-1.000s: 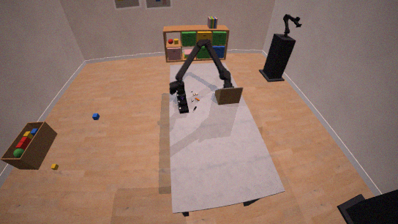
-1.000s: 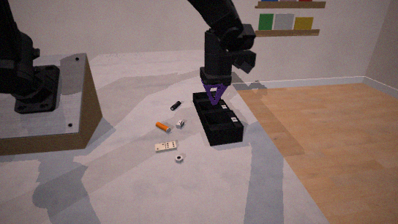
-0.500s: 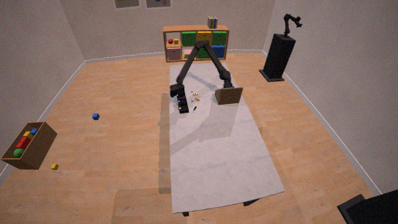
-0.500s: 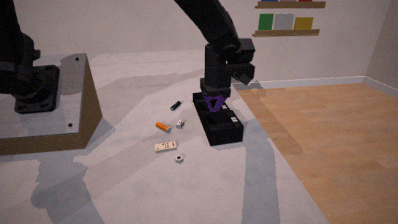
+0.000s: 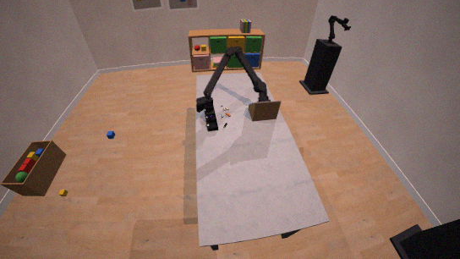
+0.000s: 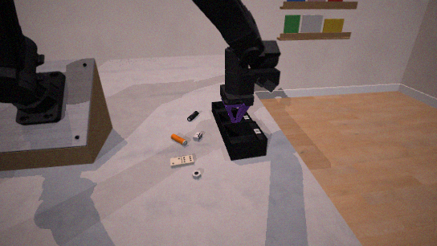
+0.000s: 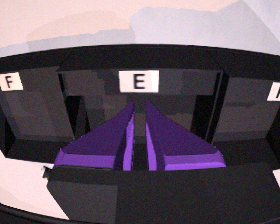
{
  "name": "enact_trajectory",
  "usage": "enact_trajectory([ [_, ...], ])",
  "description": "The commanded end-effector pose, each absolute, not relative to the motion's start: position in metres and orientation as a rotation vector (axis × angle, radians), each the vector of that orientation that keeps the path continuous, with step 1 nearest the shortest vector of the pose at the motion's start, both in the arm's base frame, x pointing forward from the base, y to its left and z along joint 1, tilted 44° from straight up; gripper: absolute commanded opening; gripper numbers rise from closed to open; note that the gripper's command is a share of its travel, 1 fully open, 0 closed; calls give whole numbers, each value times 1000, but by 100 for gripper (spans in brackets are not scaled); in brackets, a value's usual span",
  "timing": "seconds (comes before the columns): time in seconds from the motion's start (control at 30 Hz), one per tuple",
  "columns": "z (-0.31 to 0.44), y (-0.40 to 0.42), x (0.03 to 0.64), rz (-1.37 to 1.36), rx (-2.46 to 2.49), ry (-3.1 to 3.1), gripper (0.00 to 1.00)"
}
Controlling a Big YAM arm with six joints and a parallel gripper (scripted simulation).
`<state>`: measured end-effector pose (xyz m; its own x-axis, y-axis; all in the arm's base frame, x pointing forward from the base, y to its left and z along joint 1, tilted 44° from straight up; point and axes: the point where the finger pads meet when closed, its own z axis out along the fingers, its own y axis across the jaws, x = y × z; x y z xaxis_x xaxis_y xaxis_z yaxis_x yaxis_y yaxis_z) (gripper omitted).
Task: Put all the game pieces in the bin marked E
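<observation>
hand (image 6: 236,115) narrow, nothing seen between fingers, low over bin E (image 7: 139,82) | domino (image 6: 181,160) and die (image 6: 198,136) lie on surface; advice: lift straight up, avoid nudging bin walls

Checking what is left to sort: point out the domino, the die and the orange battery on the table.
domino (image 6: 181,160), exterior view, middle of its spotted top face.
die (image 6: 198,136), exterior view, its white upper face.
orange battery (image 6: 177,138), exterior view, middle of its orange barrel.
</observation>
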<state>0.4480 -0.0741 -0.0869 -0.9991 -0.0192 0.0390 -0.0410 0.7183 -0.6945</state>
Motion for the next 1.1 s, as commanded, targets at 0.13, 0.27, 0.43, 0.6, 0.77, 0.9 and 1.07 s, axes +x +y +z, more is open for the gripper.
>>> enact_trajectory([
  [0.13,-79,-68,460,1177,58,-2913,8],
  [0.27,-79,-68,460,1177,58,-2913,8],
  [0.43,-79,-68,460,1177,58,-2913,8],
  [0.6,-79,-68,460,1177,58,-2913,8],
  [0.77,-79,-68,459,1177,58,-2913,8],
  [0.9,-79,-68,459,1177,58,-2913,8],
  [1.07,-72,-59,455,1179,94,-2910,8],
])
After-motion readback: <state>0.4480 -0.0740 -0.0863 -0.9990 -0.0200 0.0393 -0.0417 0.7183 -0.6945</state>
